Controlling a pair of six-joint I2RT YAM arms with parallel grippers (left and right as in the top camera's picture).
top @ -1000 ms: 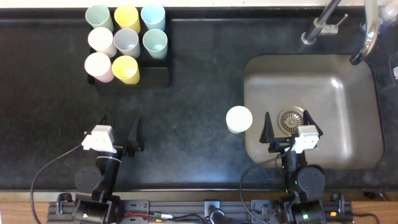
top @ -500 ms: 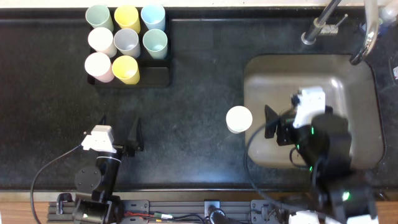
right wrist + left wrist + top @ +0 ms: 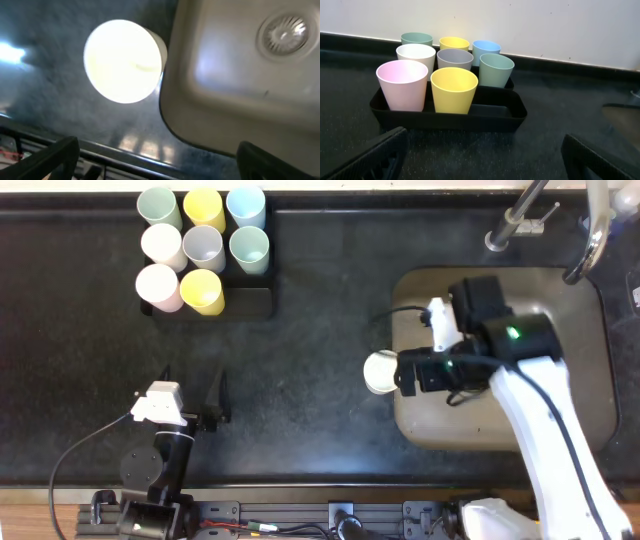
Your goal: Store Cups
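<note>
A white cup (image 3: 382, 372) stands upright on the black counter, just left of the sink's rim; the right wrist view looks down into this white cup (image 3: 122, 60). My right gripper (image 3: 406, 372) hangs over the sink's left edge beside the cup, open, with nothing between its fingers (image 3: 55, 155). A black tray (image 3: 255, 302) at the back left holds several pastel cups (image 3: 203, 290), with one bare corner. My left gripper (image 3: 190, 395) rests low at the front left, open and empty, facing the tray (image 3: 470, 120) and its cups (image 3: 454, 90).
The steel sink (image 3: 560, 410) with its drain (image 3: 287, 31) takes up the right side, and a faucet (image 3: 520, 215) stands behind it. Bare black counter (image 3: 300, 380) lies between the tray and the white cup.
My right arm has lifted from its rest spot at the front and swung up and left over the sink, bringing its gripper beside the white cup. The left arm has stayed still.
</note>
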